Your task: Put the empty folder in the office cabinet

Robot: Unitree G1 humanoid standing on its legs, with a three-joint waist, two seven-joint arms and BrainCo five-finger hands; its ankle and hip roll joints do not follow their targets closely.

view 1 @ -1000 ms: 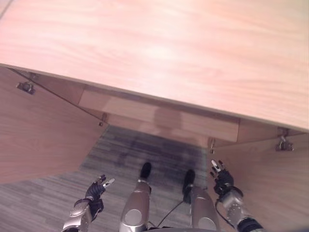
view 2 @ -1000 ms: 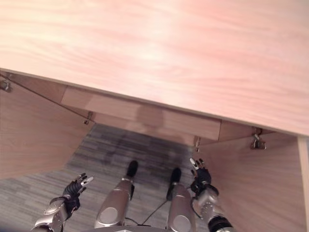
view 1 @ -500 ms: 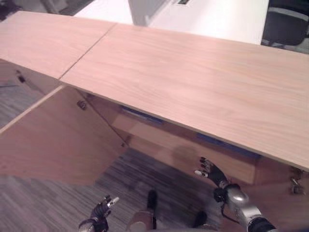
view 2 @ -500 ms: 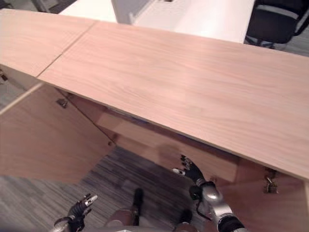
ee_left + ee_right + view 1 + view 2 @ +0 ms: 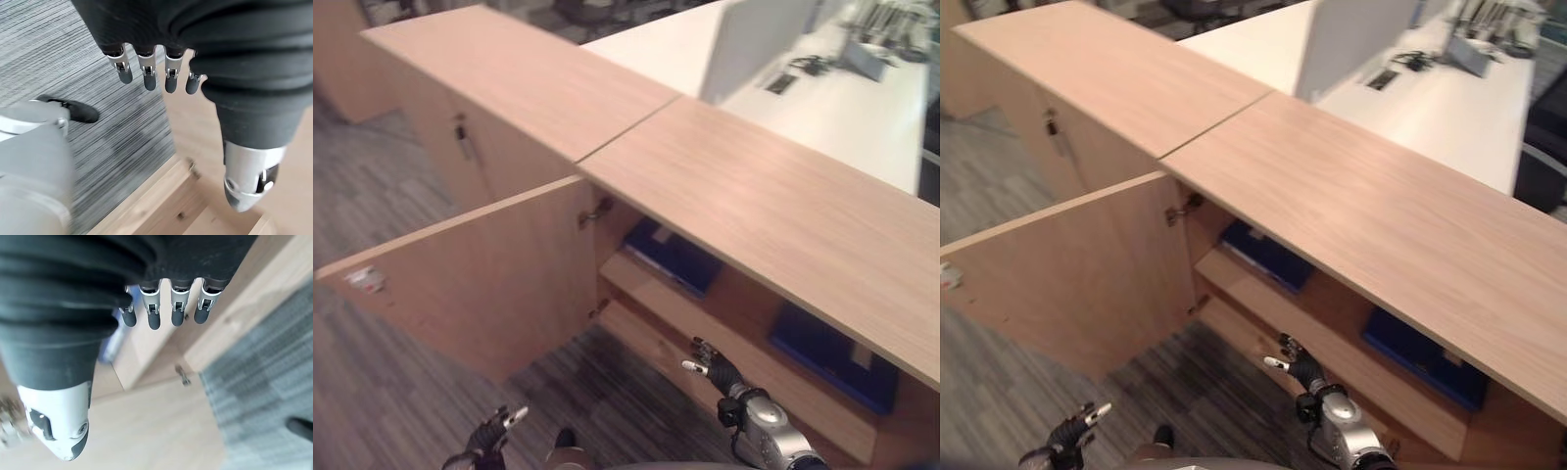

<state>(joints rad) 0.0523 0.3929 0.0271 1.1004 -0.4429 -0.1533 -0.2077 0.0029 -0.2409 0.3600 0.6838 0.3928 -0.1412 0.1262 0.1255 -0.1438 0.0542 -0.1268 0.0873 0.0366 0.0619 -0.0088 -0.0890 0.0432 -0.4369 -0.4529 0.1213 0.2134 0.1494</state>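
Observation:
The wooden office cabinet (image 5: 754,196) stands before me with its left door (image 5: 480,284) swung wide. Inside, a blue folder (image 5: 675,257) lies flat on the upper shelf at the left, and a second blue folder (image 5: 827,348) lies further right. My right hand (image 5: 715,367) hovers low in front of the shelf edge, fingers (image 5: 164,308) straight and empty. At about thigh height, my left hand (image 5: 494,431) is also open with nothing in it, its fingers (image 5: 146,73) relaxed over the carpet.
A second cabinet (image 5: 499,78) with a shut door joins on the left. Behind stands a white desk (image 5: 822,108) with an upright white panel (image 5: 754,44). Grey striped carpet (image 5: 372,372) covers the floor. The open door juts out on my left.
The camera has swung up from the floor to the cabinet front, so the shelves and blue folders now show. Both hands stay low and empty.

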